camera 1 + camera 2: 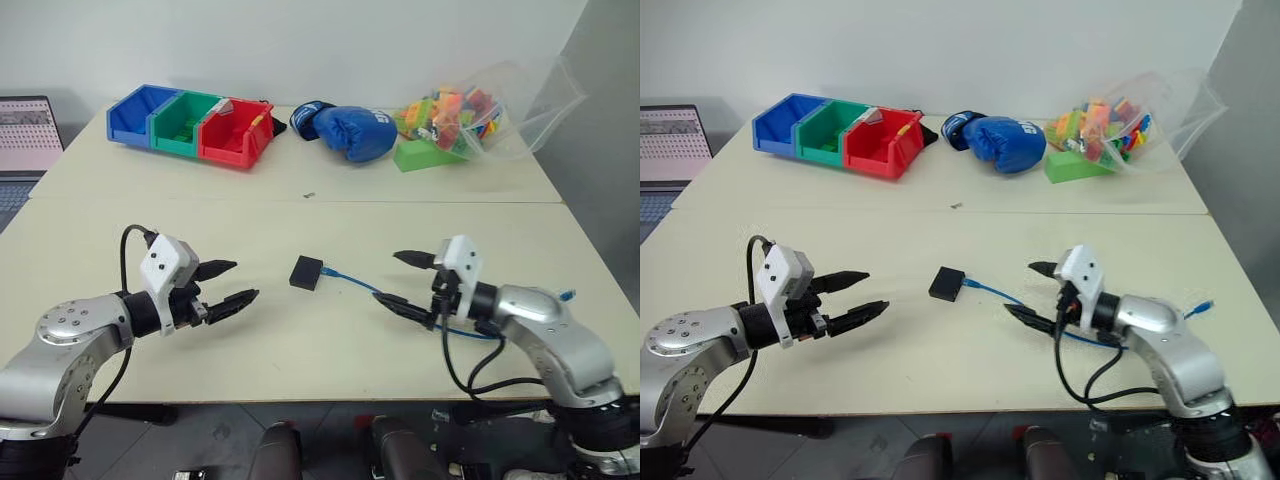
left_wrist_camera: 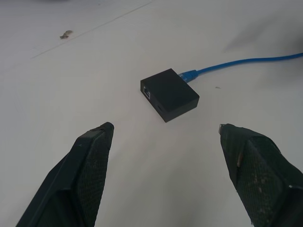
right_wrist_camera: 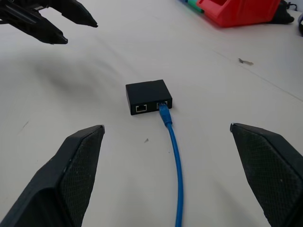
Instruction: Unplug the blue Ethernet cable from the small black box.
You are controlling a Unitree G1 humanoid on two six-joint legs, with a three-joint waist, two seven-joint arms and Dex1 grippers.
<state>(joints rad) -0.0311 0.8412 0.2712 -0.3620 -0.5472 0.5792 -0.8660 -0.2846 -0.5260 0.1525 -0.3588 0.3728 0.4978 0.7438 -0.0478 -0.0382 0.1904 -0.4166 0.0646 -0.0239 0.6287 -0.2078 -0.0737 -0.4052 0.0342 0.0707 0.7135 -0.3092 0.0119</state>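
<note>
The small black box (image 1: 306, 271) lies flat near the middle of the table. The blue Ethernet cable (image 1: 356, 282) is plugged into its right side, in one of two ports (image 3: 164, 105), and runs right under my right arm, its far plug (image 1: 567, 296) lying beyond that arm. My left gripper (image 1: 231, 283) is open a short way left of the box, pointing at it. My right gripper (image 1: 402, 279) is open to the right of the box, astride the cable without touching it. In the right wrist view the cable (image 3: 176, 161) runs between my fingers.
At the back of the table stand blue, green and red bins (image 1: 192, 124), a blue boxing glove (image 1: 345, 130) and a clear bag of coloured blocks (image 1: 470, 115) with a green block (image 1: 425, 155). A laptop (image 1: 28, 135) sits at far left.
</note>
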